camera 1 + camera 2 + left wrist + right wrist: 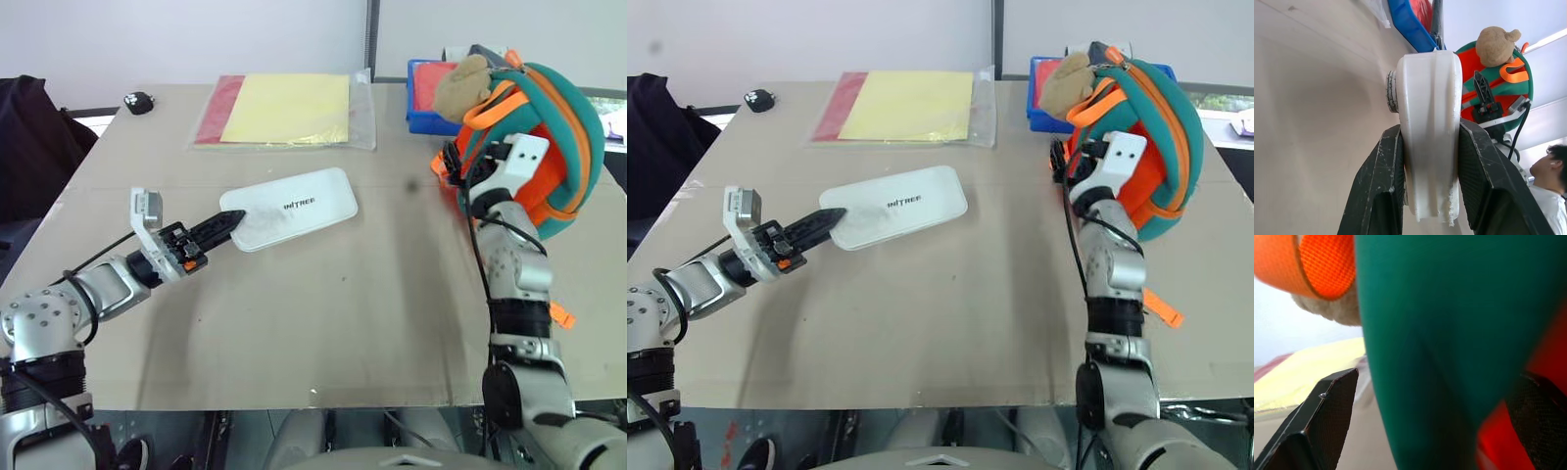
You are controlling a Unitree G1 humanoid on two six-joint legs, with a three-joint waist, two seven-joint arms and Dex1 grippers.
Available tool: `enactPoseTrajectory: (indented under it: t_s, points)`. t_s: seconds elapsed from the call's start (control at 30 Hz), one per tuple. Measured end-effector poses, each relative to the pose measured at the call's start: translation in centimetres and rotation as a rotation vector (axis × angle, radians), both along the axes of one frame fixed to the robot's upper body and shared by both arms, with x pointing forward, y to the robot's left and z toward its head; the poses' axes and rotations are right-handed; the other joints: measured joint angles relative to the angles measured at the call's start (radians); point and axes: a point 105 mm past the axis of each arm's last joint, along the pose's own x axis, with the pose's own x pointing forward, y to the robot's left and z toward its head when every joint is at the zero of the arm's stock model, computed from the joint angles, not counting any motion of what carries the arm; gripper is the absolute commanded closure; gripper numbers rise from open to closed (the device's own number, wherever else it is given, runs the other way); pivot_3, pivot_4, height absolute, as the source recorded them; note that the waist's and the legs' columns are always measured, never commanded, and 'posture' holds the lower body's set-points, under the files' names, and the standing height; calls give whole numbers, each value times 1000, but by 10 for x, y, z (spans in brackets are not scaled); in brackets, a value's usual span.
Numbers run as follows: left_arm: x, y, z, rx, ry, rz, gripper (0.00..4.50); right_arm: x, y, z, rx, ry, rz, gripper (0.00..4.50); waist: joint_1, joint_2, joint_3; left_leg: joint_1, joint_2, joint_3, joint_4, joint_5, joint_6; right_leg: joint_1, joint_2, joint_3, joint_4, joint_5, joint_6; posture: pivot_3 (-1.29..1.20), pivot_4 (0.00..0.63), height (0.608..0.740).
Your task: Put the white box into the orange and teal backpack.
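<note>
Left jaws (217, 227) pinching white box (290, 207); right jaws (1425, 421) spread around backpack (549, 147), tips half hidden.

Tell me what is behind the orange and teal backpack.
A blue bin with something red inside sits behind the orange and teal backpack; the backpack covers most of it, so its remaining contents cannot be seen.

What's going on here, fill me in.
The left gripper has its jaws shut on one end of the white box, holding it over the table. The right gripper is up against the orange and teal backpack at the table's right side, jaws open around a teal part of it. The box is not in the backpack yet. A clear sleeve of yellow and red paper lies at the far edge.
</note>
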Motion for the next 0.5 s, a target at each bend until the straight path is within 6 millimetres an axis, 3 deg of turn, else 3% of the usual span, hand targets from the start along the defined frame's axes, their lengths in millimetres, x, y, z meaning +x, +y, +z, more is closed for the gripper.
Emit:
enactPoseTrajectory:
  t_s: [0.07,0.1,0.13,0.17,0.23,0.3,0.33,0.43,0.5]
  points:
    - [0,-1,1,-15,-12,-1,3450,7,3,-1,-25,-1,9,1460,-6,0,0,0,0,0,0,0,0,0,0,0,1,0,0,0,150,740]
    - [0,-1,1,-18,-13,-2,3450,7,3,0,-31,-4,11,1617,-6,0,0,0,0,0,0,0,0,0,0,0,1,0,0,0,150,740]
    - [1,-1,0,-20,-14,0,3450,8,2,-1,-41,-7,17,2357,-9,0,0,0,0,0,1,0,0,0,0,0,1,0,0,0,150,740]
    - [0,-1,1,-14,-20,2,3450,7,5,0,-76,-19,44,2420,-13,0,0,0,0,0,1,0,0,0,0,1,1,0,0,0,150,740]
    - [-2,-2,0,11,-33,-4,3450,1,11,7,-162,-61,126,3299,-14,0,1,0,0,0,1,0,0,0,0,1,1,0,0,0,150,740]
    - [1,5,-1,39,-40,19,3450,-17,31,23,-226,-111,324,4220,-15,0,1,-1,1,0,1,0,0,-1,0,2,2,0,0,0,150,740]
    - [2,6,-1,42,-43,25,3450,-21,36,26,-225,-118,363,4436,-16,0,1,-1,1,0,1,0,0,-1,1,2,2,0,0,0,150,740]
    - [10,19,4,72,-99,87,3450,-70,70,60,-230,-185,729,4436,-13,-1,1,-2,2,-1,1,0,0,-2,0,2,2,0,0,0,150,740]
    - [12,26,7,90,-134,119,3450,-92,76,65,-210,-172,864,4436,-11,-1,1,-3,2,-1,1,0,0,-2,0,1,1,0,0,0,150,740]
